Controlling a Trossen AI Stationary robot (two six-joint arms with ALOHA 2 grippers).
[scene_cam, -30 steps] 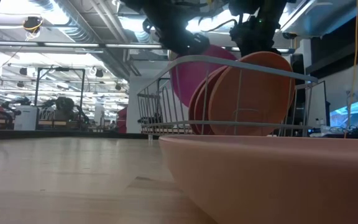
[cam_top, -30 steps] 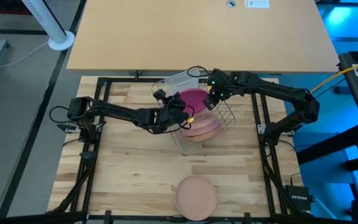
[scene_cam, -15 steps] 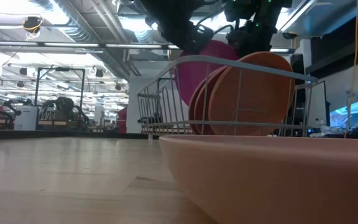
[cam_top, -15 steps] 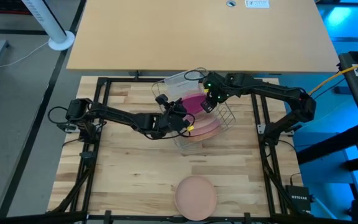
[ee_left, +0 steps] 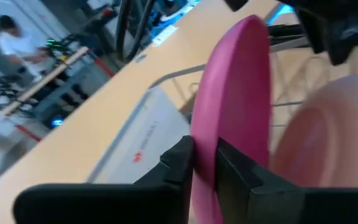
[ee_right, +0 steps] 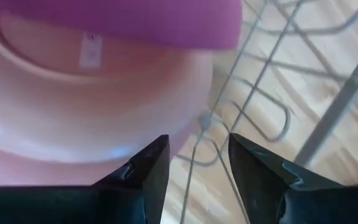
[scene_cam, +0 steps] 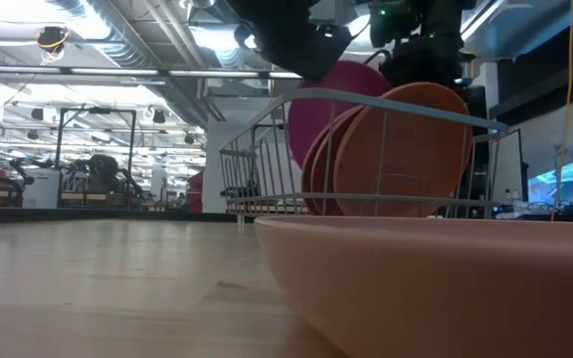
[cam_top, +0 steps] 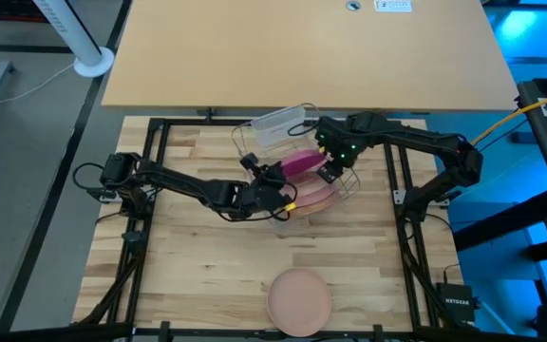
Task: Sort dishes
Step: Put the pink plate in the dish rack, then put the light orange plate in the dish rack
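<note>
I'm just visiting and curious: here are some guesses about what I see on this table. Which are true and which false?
1. A magenta plate stands on edge in the wire rack. True.
2. The left gripper has its fingers on either side of the magenta plate's rim. True.
3. The peach plate near the table's front edge sits inside the rack. False: it lies flat on the wooden table, apart from the rack.
4. The right gripper is clamped on an orange plate. False: its fingers stand open over the rack's wires, holding nothing.
5. Orange plates lean upright in the rack beside the magenta one. True.
</note>
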